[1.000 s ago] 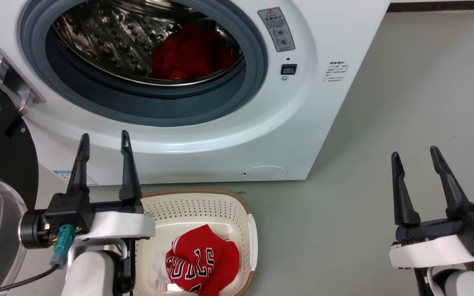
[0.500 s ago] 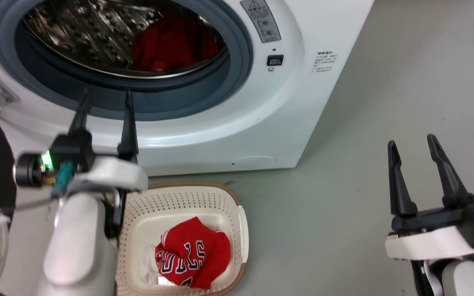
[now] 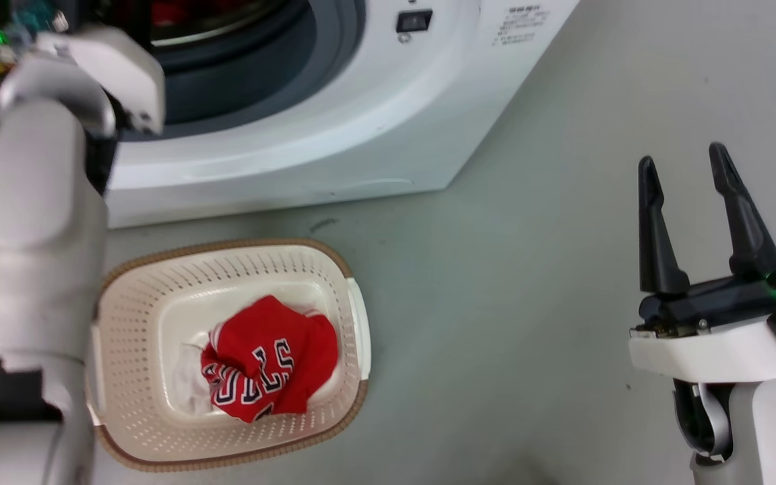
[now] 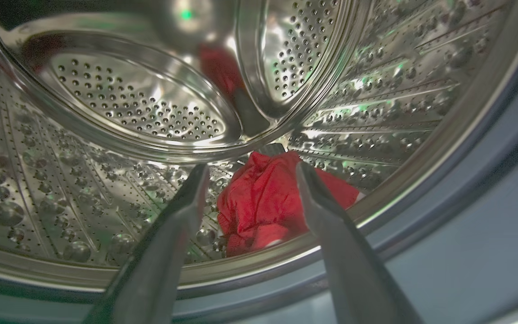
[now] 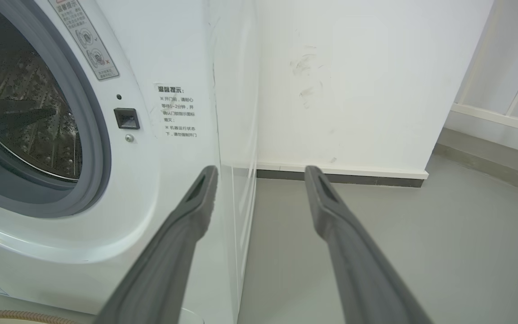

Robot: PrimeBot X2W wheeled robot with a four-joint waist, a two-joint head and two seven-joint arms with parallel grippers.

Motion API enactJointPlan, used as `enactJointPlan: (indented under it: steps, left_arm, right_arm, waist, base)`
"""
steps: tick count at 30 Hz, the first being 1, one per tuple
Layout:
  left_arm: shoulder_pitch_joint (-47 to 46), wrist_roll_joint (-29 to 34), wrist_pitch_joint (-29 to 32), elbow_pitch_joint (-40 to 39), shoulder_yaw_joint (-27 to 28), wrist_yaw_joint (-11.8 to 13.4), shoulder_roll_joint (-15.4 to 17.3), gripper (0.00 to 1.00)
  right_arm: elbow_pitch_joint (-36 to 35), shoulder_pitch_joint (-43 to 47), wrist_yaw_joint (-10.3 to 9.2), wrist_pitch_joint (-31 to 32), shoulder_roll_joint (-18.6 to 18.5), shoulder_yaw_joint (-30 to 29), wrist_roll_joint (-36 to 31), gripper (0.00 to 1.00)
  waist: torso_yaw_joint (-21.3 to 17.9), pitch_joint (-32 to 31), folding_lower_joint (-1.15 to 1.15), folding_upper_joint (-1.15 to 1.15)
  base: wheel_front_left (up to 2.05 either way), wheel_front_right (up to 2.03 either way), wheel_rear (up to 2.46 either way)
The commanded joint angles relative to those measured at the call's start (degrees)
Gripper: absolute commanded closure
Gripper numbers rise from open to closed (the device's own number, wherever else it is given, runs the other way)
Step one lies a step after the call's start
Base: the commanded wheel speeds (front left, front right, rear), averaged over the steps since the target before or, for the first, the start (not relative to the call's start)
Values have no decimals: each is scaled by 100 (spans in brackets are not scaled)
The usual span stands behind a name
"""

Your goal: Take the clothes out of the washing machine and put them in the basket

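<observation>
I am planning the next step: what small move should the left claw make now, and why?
Probably ease the left claw forward into the drum, toward the red garment: the claw is open, and the garment lies beyond its tips, ungrasped.

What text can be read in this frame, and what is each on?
"ULLS", tilted and partly folded away: red jersey in the basket.
"温馨提示:" heads the printed notice on the washing machine; the lines below are too small.
The grey warning sticker: unreadable.
</observation>
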Motion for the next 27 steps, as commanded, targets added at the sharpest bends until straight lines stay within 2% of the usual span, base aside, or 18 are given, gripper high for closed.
enactJointPlan:
  steps: [1,6,16,22,27]
  left_arm:
    - [-502,89,137,289,-101,-46,154,0]
    - [-1235,132,532,862,-276,-110,232,0]
    - [-2813,-12,1864,1918,-463,-167,614,0]
    - [-3475,-196,2590,2251,-657,-173,741,0]
    - [-3828,-297,2899,2386,-781,-175,829,0]
  right_arm:
    - [-71,-187,-5,-14,10,35,55,0]
    - [-170,-343,-4,-13,9,31,148,0]
    - [-427,-634,-5,-14,10,94,338,0]
    - [-603,-714,-5,-14,9,130,456,0]
    - [-732,-733,-5,-14,9,126,561,0]
  waist:
    - [-250,481,-1,0]
    - [-339,857,-1,0]
    - [-586,1660,-1,0]
    - [-731,2022,-1,0]
    - [-802,2204,-1,0]
  base:
    - [0,0,0]
    - [0,0,0]
    - [0,0,0]
    - [0,0,0]
    - [0,0,0]
